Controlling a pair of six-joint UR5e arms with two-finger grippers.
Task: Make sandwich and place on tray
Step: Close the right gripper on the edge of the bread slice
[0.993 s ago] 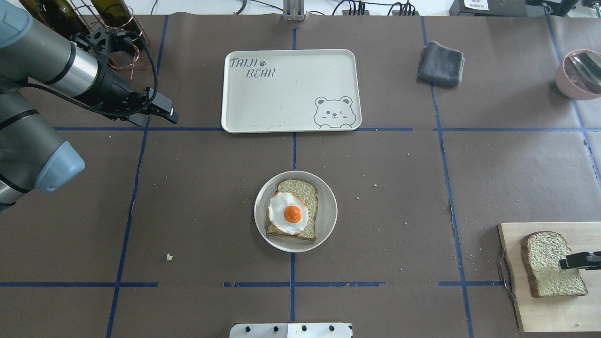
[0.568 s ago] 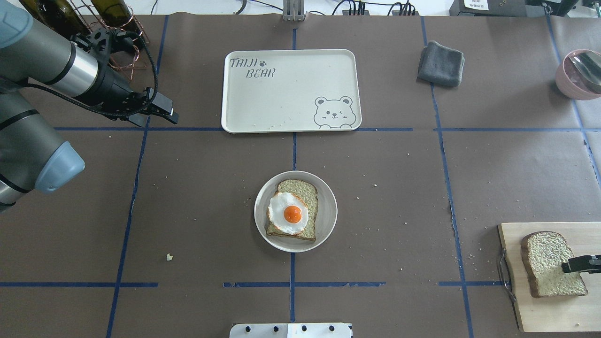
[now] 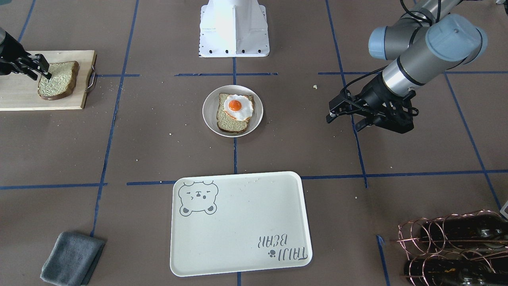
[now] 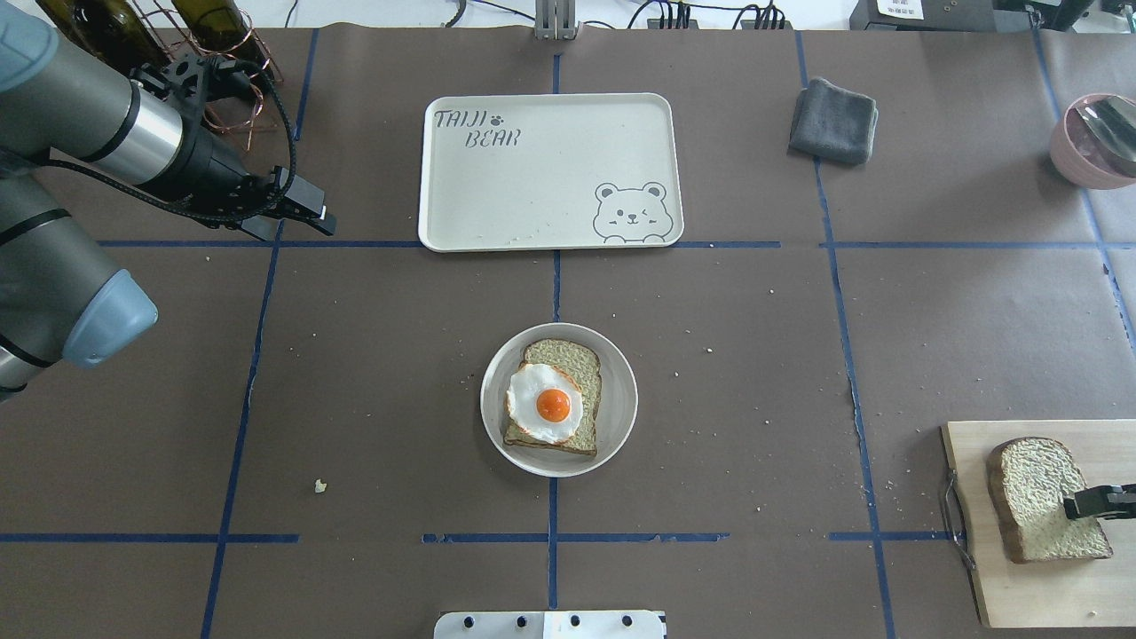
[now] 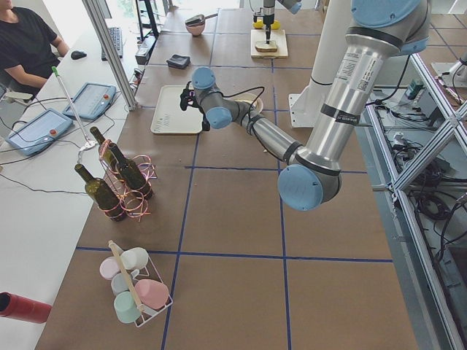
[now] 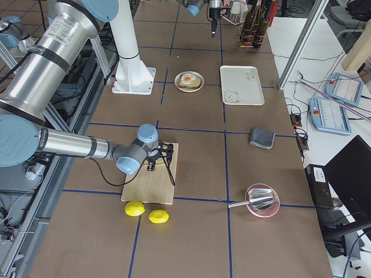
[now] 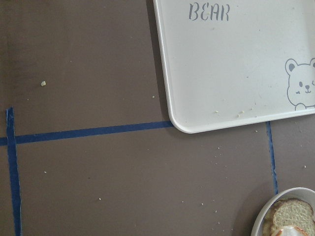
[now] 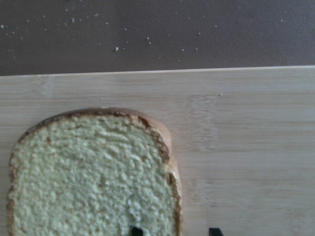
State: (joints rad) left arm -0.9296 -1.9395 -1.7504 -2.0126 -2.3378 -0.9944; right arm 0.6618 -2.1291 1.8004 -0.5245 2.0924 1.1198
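Note:
One bread slice (image 4: 572, 359) lies on a small round white plate (image 4: 621, 399) at the table's middle, with the fried egg (image 4: 546, 404) on top. The second slice (image 4: 1034, 493) lies flat on a pale wooden cutting board (image 4: 1021, 586) at the near right. My right gripper (image 4: 1074, 506) is open and low over that slice. In the right wrist view one fingertip (image 8: 137, 230) is on the crumb and the other is beyond the crust, on the board. The cream bear tray (image 4: 532, 186) lies beyond the plate. My left gripper (image 4: 324, 220) is open, empty, left of the tray.
A folded grey cloth (image 4: 834, 120) lies right of the tray. A pink bowl with a spoon (image 4: 1096, 138) is at the far right edge. Wine bottles in a copper rack (image 4: 177, 27) stand behind my left arm. Two lemons (image 6: 148, 212) lie beside the cutting board.
My right gripper has shifted slightly towards the near right over the bread slice on the board. The left arm has barely moved.

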